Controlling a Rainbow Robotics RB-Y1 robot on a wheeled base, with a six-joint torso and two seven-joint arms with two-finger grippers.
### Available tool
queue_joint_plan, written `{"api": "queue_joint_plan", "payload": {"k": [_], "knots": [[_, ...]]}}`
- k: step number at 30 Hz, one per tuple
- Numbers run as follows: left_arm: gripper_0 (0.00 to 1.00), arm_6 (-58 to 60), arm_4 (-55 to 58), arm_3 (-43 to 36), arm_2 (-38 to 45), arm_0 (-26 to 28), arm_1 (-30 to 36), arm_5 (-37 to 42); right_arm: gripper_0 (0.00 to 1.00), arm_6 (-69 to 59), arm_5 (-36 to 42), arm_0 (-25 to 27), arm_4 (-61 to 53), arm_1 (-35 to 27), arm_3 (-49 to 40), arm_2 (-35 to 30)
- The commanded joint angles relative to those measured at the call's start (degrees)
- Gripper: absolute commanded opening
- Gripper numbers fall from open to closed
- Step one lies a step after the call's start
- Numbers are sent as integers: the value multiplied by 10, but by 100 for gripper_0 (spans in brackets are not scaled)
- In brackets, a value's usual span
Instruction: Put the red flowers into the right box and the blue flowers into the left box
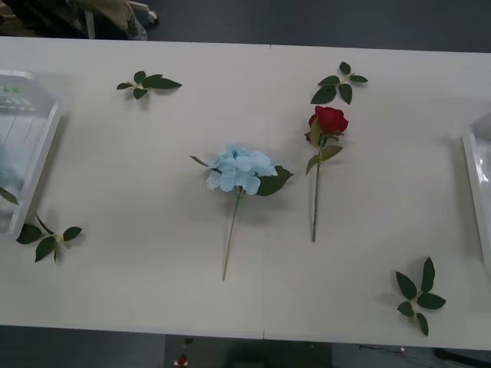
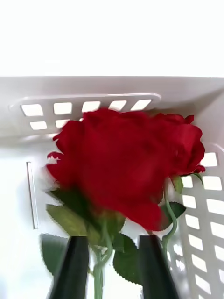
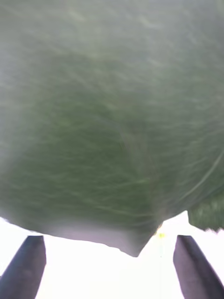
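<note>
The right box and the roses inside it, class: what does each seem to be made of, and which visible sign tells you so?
The right box: probably moulded plastic, white and smooth, going by its neat rows of identical square cut-outs and rounded rim. The red flowers: likely fabric petals, matte and soft-edged, on thin green stems that look like plastic; the leaves are flat and uniformly coloured, suggesting artificial cloth.

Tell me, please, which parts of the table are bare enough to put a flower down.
Bare room lies between the left box and the blue flower, and between the red rose and the right box. The narrow strip between the two flowers is crowded; leaf sprigs occupy the corners.
</note>
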Motion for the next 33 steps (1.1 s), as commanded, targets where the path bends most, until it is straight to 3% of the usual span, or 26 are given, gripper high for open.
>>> {"api": "queue_joint_plan", "payload": {"k": [1,8,15,22,26,33], "knots": [[97,-67,87,-43,50,1,16,45,74,33,-3,-5,-4,-4,1,-13],[97,-105,322,-126,147,1,15,190,80,26,81,-5,-67,-3,-70,-12],[97,-34,460,-203,139,1,-9,197,85,-107,205,-2,-53,8,-229,-13],[97,115,337,-288,-8,-4,-100,114,85,-252,271,-3,-5,76,-342,-11],[97,165,277,-284,-110,-24,-159,65,85,-317,270,-6,-6,112,-381,0],[97,237,178,-259,-193,-37,-245,13,86,-378,255,-60,84,194,-379,66]]}}
